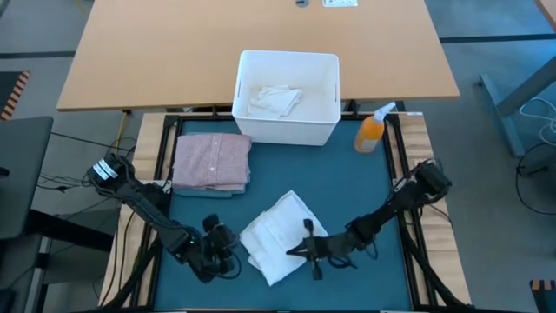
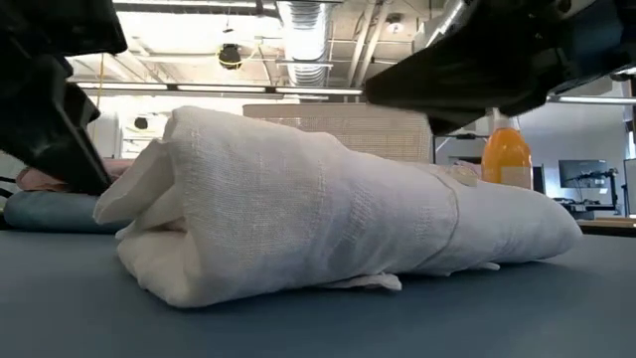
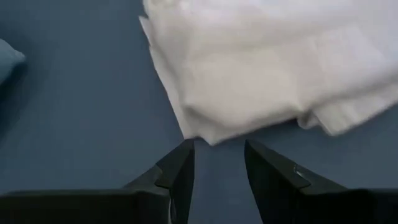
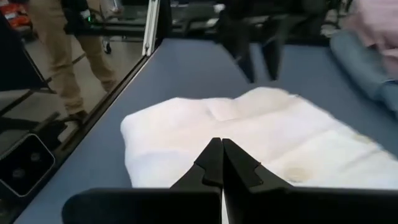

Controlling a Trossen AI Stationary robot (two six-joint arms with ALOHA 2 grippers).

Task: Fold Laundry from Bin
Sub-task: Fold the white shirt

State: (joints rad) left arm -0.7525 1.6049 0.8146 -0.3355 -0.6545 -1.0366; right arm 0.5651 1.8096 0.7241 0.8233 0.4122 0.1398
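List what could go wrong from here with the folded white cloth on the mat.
1. The left gripper stands open just off the corner of the folded white cloth; closing there may catch only the top layer and pull the fold apart.
2. The right gripper is shut over the cloth's opposite side; dragging it could smear the layers.
3. The pink shirt lies folded nearby, so a wide sweep might disturb it.
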